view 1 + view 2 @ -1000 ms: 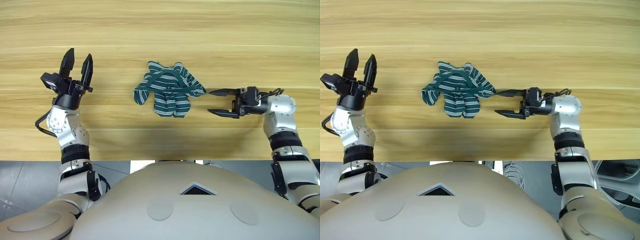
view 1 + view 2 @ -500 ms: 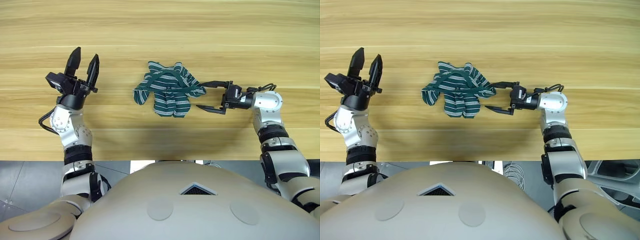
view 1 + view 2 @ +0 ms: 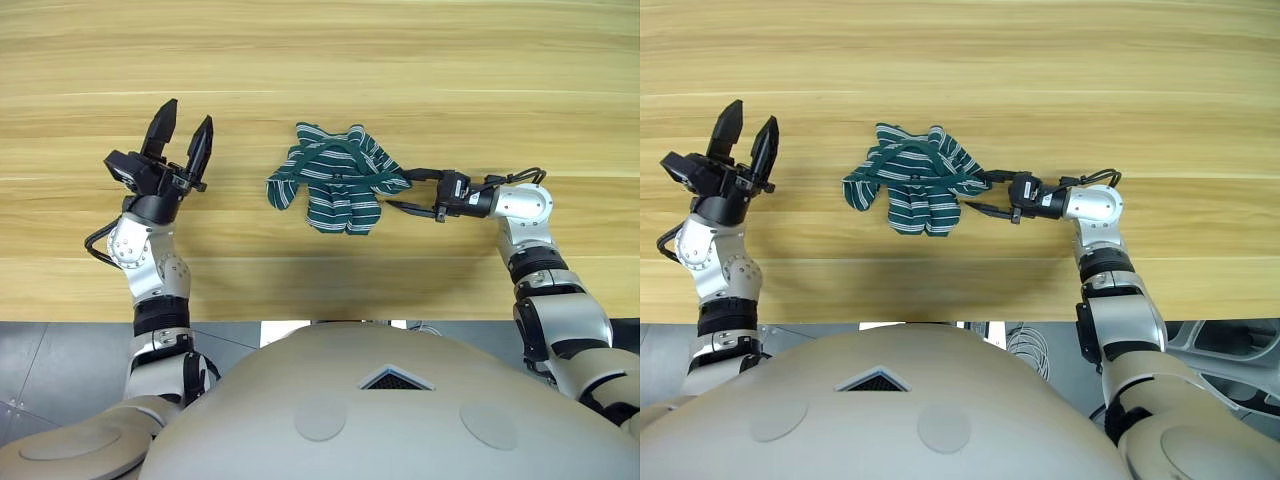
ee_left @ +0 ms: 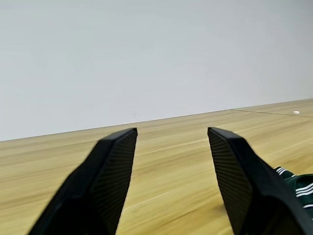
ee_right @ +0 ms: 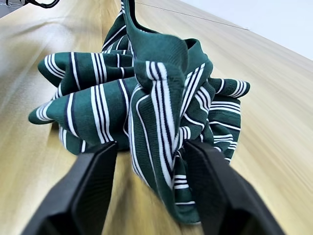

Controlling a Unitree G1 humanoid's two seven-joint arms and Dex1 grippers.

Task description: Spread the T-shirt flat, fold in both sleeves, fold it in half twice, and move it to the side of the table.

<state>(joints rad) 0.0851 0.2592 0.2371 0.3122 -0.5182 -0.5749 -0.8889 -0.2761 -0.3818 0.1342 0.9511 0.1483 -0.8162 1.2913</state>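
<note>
Right gripper [image 3: 398, 189] at the edge of the crumpled green T-shirt with white stripes [image 3: 338, 190]; spreading not yet begun.

We see the shirt bunched at the middle of the pale wooden table [image 3: 400, 60], its longer run lying roughly from 9 to 3 o'clock. Our right gripper sits at the bundle's 3 o'clock edge, pointing toward 9, its two black fingers apart and straddling a fold of cloth without yet pinching it, as far as we can judge. Our left gripper [image 3: 188, 112] hangs well apart at the shirt's 9 o'clock, fingers spread, holding nothing. We judge the right arm far nearer, so the first pull falls to it.
</note>
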